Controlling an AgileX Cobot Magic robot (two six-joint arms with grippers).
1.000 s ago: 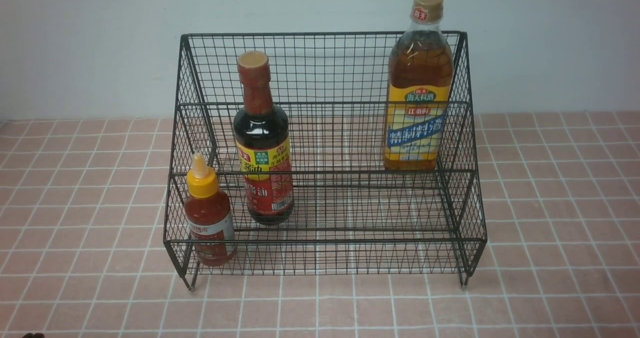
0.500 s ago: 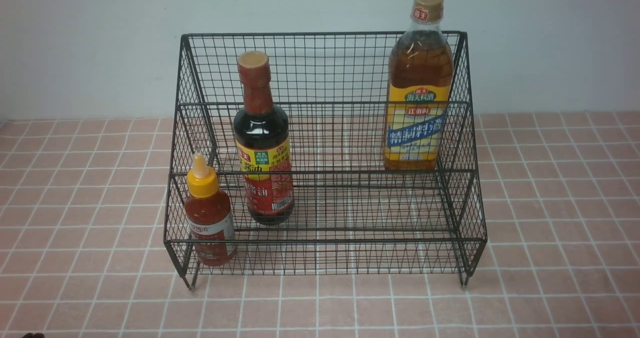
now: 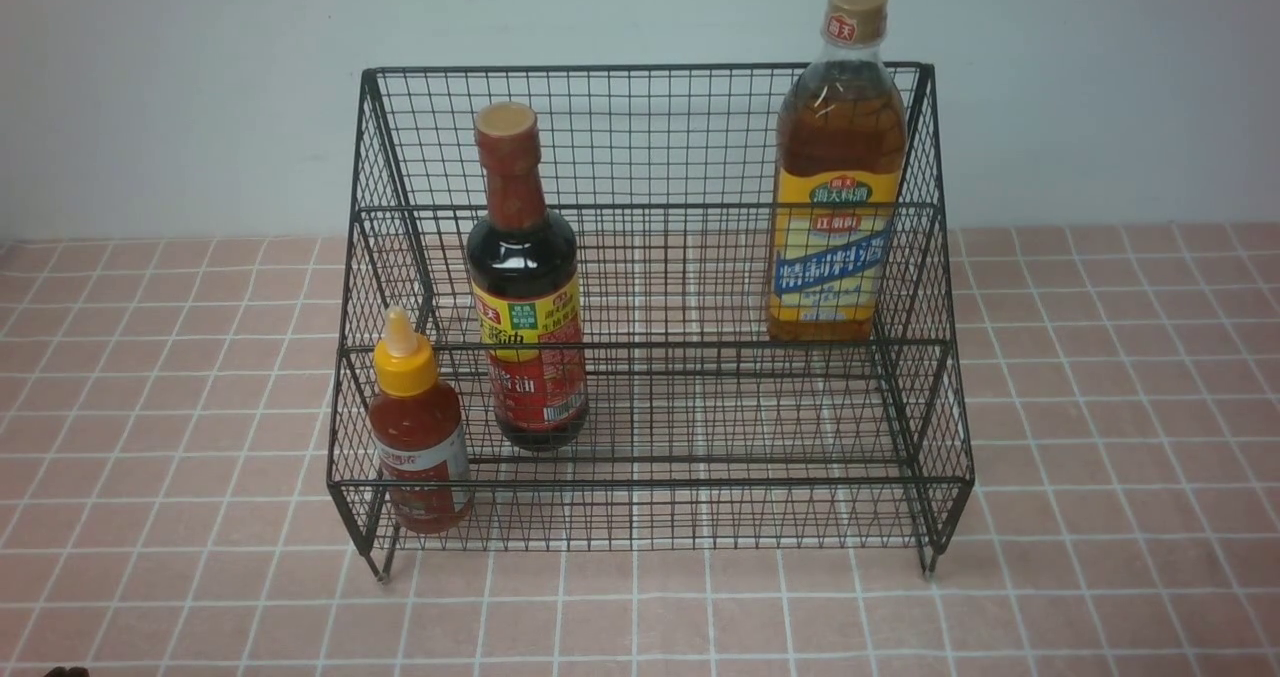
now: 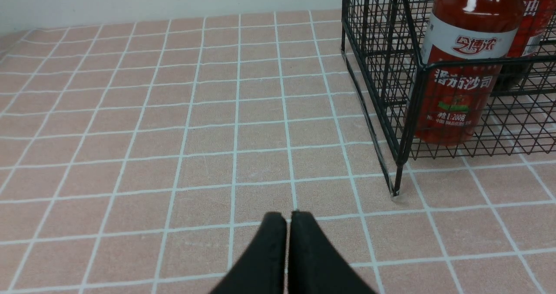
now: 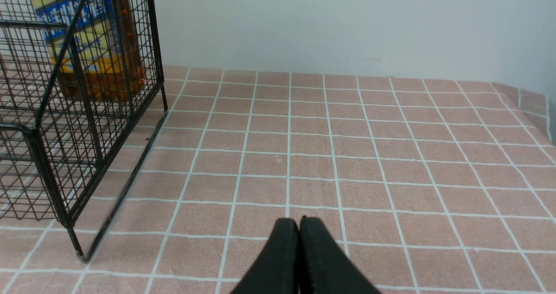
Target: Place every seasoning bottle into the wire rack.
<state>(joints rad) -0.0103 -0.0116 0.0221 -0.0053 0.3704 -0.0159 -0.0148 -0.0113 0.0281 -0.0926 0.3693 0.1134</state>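
Note:
The black wire rack [image 3: 650, 207] stands upright in the middle of the tiled table. On its upper tier at the right stands the tall amber bottle [image 3: 838, 172] with a tan cap. The dark soy-sauce bottle [image 3: 525, 287] stands on the middle tier and the small red bottle [image 3: 418, 427] with a yellow nozzle on the lowest tier, both at the left. My left gripper [image 4: 289, 216] is shut and empty, above the tiles well in front of the rack. My right gripper [image 5: 299, 221] is shut and empty, well in front of the rack, with the amber bottle [image 5: 93, 37] behind the mesh.
Pink tiled tabletop [image 3: 1100, 457] spreads on both sides of the rack and in front of it. A pale wall [image 3: 180, 87] rises directly behind the rack. The table's right edge [image 5: 541, 111] shows in the right wrist view.

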